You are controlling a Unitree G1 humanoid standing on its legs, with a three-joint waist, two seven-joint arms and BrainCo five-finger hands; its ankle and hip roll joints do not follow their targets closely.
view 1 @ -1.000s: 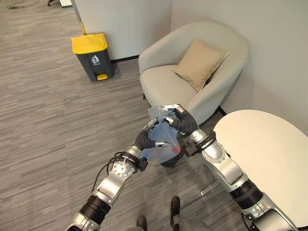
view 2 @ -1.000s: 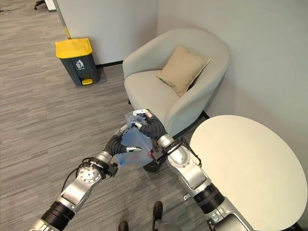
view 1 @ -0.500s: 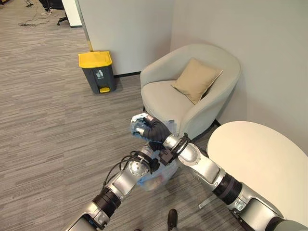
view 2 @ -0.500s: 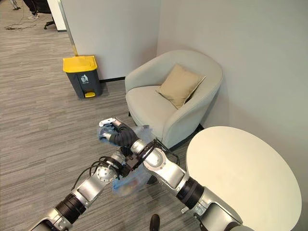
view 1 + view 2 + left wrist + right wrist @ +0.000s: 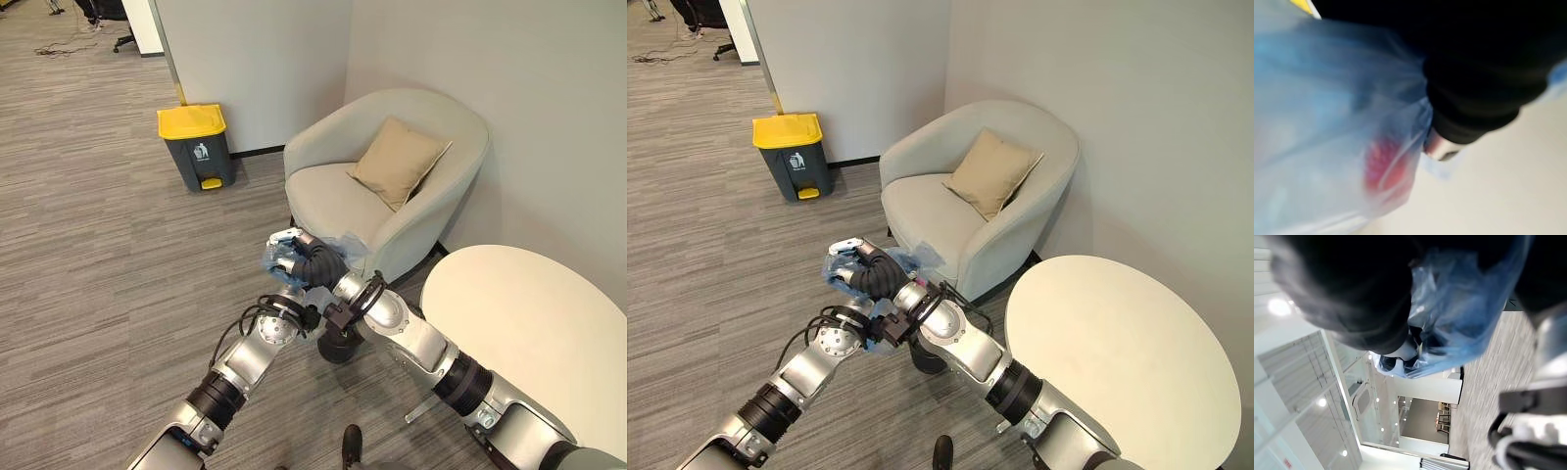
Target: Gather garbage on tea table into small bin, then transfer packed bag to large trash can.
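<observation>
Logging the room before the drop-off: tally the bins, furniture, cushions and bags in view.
Bins: 2, the yellow-lidded trash can and small dark bin
Furniture: 2, armchair and round table
Cushions: 1
Bags: 1, blue bag
Total: 6

The bag [image 5: 844, 270] is showing as thin, translucent blue plastic, crinkling and glossy. The large trash can [image 5: 197, 146] is looking like matt grey plastic under a smooth yellow lid. The armchair [image 5: 382, 186] and cushion [image 5: 397, 163] are wearing soft matt cloth; the surface [image 5: 1127, 352] is gleaming smooth and cream.
</observation>
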